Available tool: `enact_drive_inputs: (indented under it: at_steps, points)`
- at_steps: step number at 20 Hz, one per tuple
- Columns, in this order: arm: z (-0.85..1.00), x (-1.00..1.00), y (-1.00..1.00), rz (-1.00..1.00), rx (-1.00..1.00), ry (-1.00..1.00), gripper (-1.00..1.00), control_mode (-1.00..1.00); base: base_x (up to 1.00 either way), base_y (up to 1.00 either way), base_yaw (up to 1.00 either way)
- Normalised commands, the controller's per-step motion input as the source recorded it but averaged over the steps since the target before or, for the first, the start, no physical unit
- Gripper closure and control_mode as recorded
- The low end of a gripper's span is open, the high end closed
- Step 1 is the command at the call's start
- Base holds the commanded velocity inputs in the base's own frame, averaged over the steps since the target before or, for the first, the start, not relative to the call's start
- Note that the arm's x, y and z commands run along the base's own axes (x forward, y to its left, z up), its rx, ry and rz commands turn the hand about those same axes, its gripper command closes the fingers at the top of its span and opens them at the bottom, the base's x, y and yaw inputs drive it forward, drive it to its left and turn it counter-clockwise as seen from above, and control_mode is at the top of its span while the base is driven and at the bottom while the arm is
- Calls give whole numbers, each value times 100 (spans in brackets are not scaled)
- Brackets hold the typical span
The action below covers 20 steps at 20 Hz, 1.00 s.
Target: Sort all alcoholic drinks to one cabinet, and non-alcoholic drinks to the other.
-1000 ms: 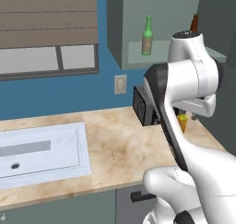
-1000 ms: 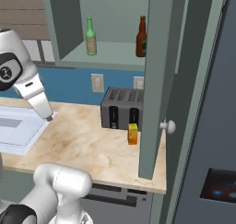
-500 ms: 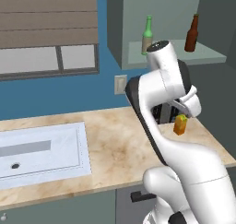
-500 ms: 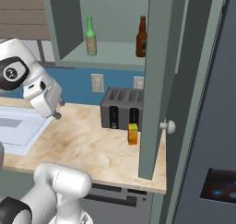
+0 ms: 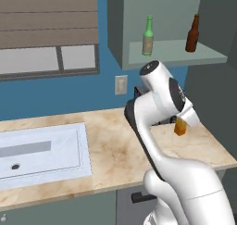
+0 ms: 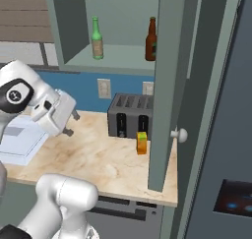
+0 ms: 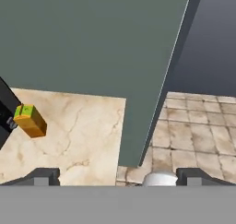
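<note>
Presently the hand hangs above the beige marble counter, jaws fully apart, holding nothing. Small orange carton stands beside the dark toaster; green glass bottle and brown glass bottle occupy the cabinet shelf.

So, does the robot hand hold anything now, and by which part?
Nothing is held. The hand is open and empty; the small orange carton stands apart on the marble counter.

Even, shadeless rendered light fills all three views, with no glare or hard highlights. The marble counter shows only faint shading under the cabinet door. Edges are soft and slightly pixelated; nothing is motion-blurred, no edge distortion
</note>
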Motion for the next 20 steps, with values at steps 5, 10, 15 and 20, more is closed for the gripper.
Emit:
enact_drive_inputs:
  at_steps: [5,10,15,20]
  points:
    - [-21,2,-25,0,-14,-10,-100,-100,0,0,0]
    - [-2,23,-5,-1,-13,0,-100,-100,0,0,0]
    - [0,37,0,-7,-12,3,-100,-100,0,0,0]
    - [0,47,0,-9,-13,11,-100,-100,0,0,0]
